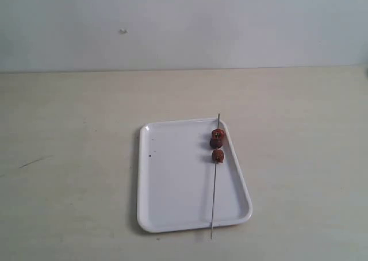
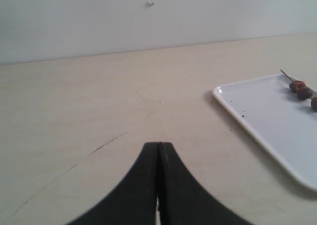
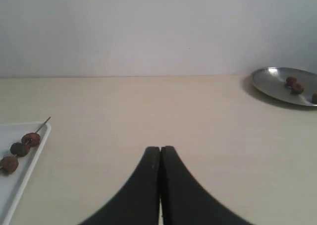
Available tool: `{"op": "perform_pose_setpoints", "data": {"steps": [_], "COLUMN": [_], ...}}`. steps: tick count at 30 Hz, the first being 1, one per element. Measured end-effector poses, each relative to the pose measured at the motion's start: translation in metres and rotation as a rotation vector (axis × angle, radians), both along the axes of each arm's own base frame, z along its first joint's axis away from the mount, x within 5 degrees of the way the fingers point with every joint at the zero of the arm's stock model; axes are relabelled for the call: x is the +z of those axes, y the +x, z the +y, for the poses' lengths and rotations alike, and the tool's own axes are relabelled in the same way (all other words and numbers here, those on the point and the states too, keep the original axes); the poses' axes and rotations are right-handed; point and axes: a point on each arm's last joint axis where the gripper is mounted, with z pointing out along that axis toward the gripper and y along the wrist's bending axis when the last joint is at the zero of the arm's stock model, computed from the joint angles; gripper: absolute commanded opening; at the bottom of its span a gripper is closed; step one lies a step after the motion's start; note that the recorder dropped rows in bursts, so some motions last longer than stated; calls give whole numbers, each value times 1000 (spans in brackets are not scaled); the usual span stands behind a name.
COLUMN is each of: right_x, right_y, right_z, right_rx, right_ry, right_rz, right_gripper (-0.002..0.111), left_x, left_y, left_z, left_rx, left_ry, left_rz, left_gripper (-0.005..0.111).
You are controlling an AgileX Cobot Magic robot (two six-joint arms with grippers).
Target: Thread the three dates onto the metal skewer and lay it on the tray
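The task looks done, with the three dates (image 1: 217, 144) on the metal skewer (image 1: 214, 192) along the tray's (image 1: 172, 186) right side toward the counter's near edge, so the left end effector (image 2: 158, 145) and right end effector (image 3: 160, 149), both pressed together and empty, had best avoid nudging its overhanging tip.

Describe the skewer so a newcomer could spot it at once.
Find the white tray on the beige table. Along its right side in the exterior view lies the skewer, overhanging both ends. It is the only thin grey rod, with three brown dates threaded near its far end.
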Motion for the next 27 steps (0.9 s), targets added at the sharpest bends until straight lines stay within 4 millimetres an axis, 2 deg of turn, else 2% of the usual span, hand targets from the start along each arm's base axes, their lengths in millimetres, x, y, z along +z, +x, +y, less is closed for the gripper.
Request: {"op": "perform_pose_setpoints", "data": {"steps": [11,27], "right_x": [0,0], "right_y": [0,0], "right_z": [0,0], "right_rx": [0,0], "right_ry": [0,0], "right_rz": [0,0], "right_gripper": [0,0], "left_x": [0,0], "left_y": [1,1], "left_z": [5,5], "left_rx": [94,101], "left_ry": [0,0], "left_rz": [0,0], "left_gripper": [0,0]}}
